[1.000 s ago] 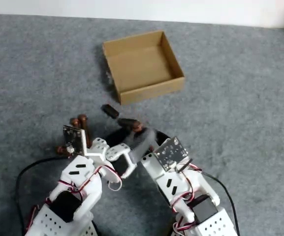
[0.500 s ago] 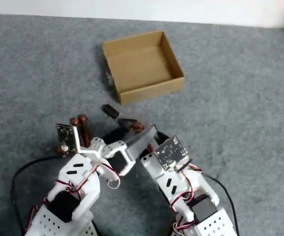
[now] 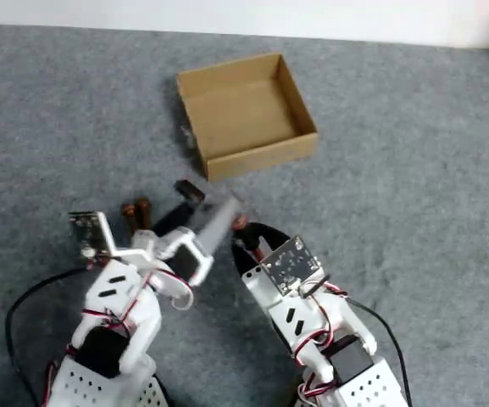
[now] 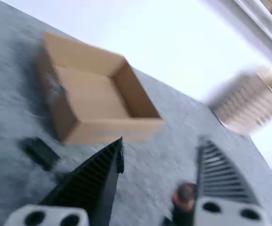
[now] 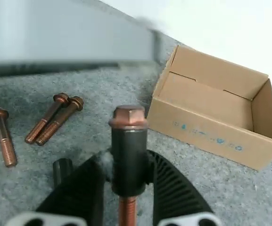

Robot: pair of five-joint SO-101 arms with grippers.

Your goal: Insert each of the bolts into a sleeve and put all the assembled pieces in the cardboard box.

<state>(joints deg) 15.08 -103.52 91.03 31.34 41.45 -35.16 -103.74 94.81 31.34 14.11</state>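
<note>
Bolt point(image 5: 128, 117) seated in sleeve point(image 5: 128, 150), right tool point(image 5: 127, 172) gripping; left tool point(image 4: 161, 146) withdrawn, open.

In the high view my left jaws are a pale smear at 6 o'clock from the cardboard box point(image 3: 246, 108), their tips indistinct. At 9 o'clock from that smear the loose bolts point(image 3: 136, 212) are half hidden behind my left arm point(image 3: 117, 292); I cannot count them there. From my left wrist all is blurred: the loose sleeve point(image 4: 40, 151) is a dark lump, a copper bolt head point(image 4: 185, 195) sits partly behind one finger point(image 4: 218, 176), and a pale ribbed thing point(image 4: 249, 101) far off is unreadable. From my right wrist, the sleeve point(image 5: 128, 157) clamped in my right jaws hides its bolt's point(image 5: 127, 116) middle, the shank runs off the picture's edge, and a grey blur point(image 5: 70, 35) crosses the view.
</note>
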